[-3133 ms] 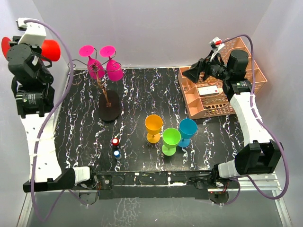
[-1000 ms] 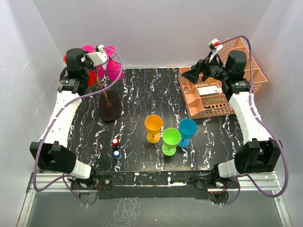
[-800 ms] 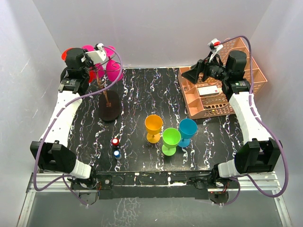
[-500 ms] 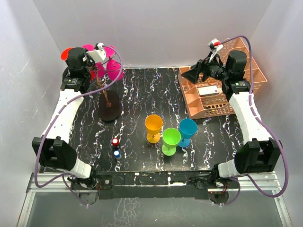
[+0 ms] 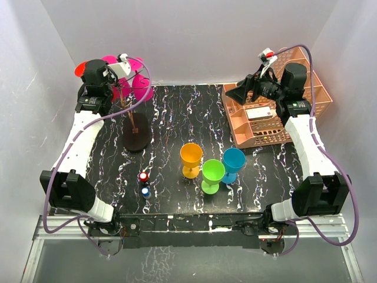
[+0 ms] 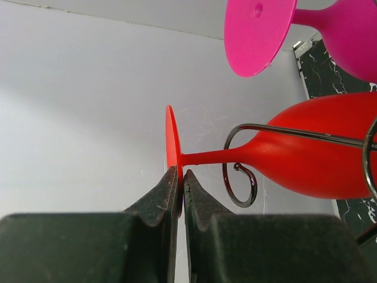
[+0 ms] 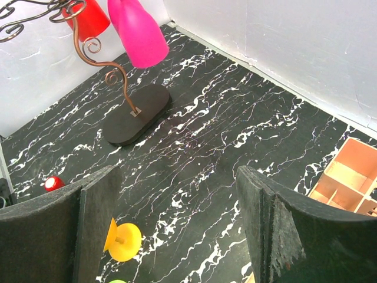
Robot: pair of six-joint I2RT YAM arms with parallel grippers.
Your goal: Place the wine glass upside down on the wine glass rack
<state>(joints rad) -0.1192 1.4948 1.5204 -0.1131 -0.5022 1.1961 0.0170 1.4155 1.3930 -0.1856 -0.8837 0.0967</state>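
Note:
My left gripper [image 5: 97, 79] is shut on the edge of the red wine glass's flat foot [image 6: 172, 141]. It holds the red wine glass [image 6: 306, 159] upside down at the wine glass rack. The red stem lies in a curled wire scroll arm [image 6: 238, 183] of the rack. The rack has a copper stem [image 7: 121, 79] and a black oval base [image 5: 136, 132]. Two pink glasses [image 5: 143, 88] hang on it. The red bowl also shows in the right wrist view [image 7: 88, 17]. My right gripper [image 7: 179, 206] is open and empty, high over the peach basket.
Orange [image 5: 191, 158], green [image 5: 212, 174] and blue [image 5: 233, 162] glasses stand upright mid-table. Two small red and blue items [image 5: 144, 183] lie near the front left. The peach plastic basket [image 5: 277, 112] is at the back right. White walls close in the back and sides.
My left arm has carried the red glass from the far left wall over to the rack. In the last second it shifted only slightly. The right arm has not moved.

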